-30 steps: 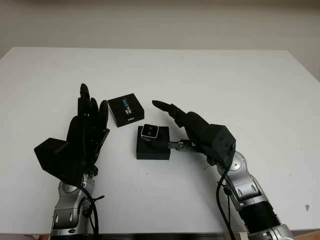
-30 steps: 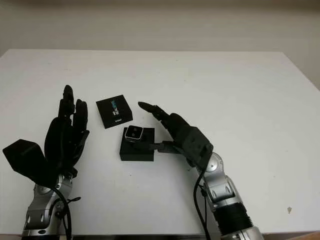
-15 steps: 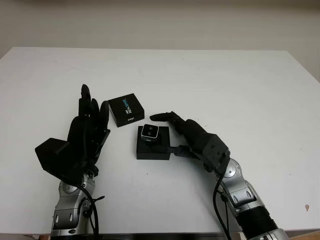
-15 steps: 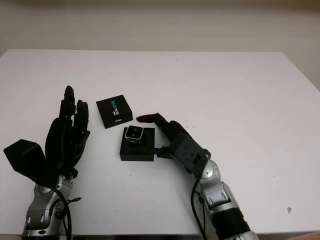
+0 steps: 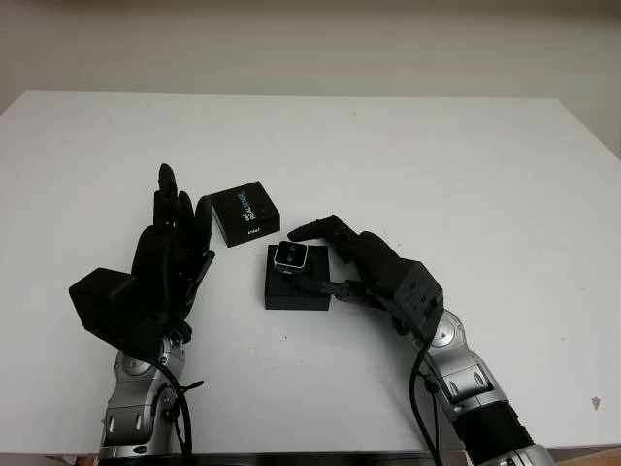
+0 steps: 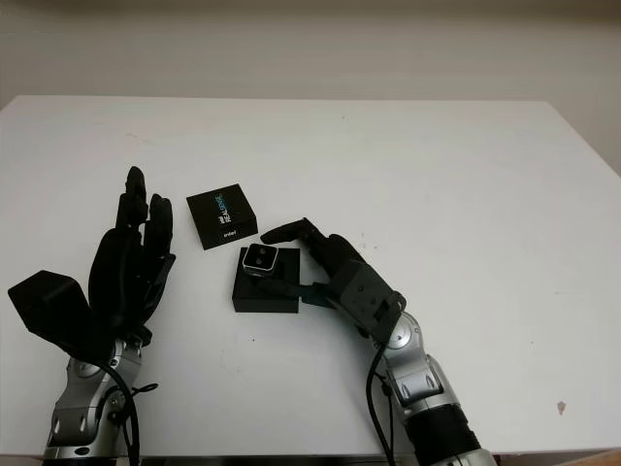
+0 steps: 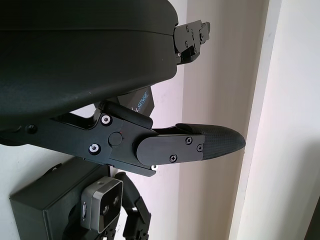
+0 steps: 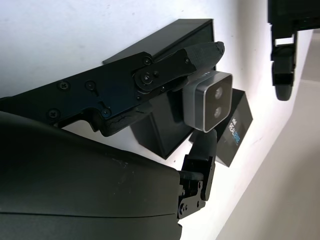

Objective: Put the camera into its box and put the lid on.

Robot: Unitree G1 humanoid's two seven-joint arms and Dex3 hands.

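The right robot hand (image 5: 335,254) reaches in from the lower right, forearm angled up toward the middle of the white desk (image 5: 437,165), fingers curved around the small silver camera (image 5: 290,255). One finger arches over the far side of the camera; another lies low along the near side of the black box (image 5: 297,279). In the right wrist view a fingertip (image 8: 202,54) presses against the camera's side and a second finger sits on its other side, so the hand is clamped on the camera. The camera stands on the box at its far end, lenses facing up.

The left robot hand (image 5: 170,257) is raised at the lower left, palm upright, fingers pointing away toward the far edge of the desk, holding nothing.

There is one camera, one box, and one lid (image 5: 245,213). The lid lies flat on the desk just beyond the box, to its left, printed face up, apart from both hands.
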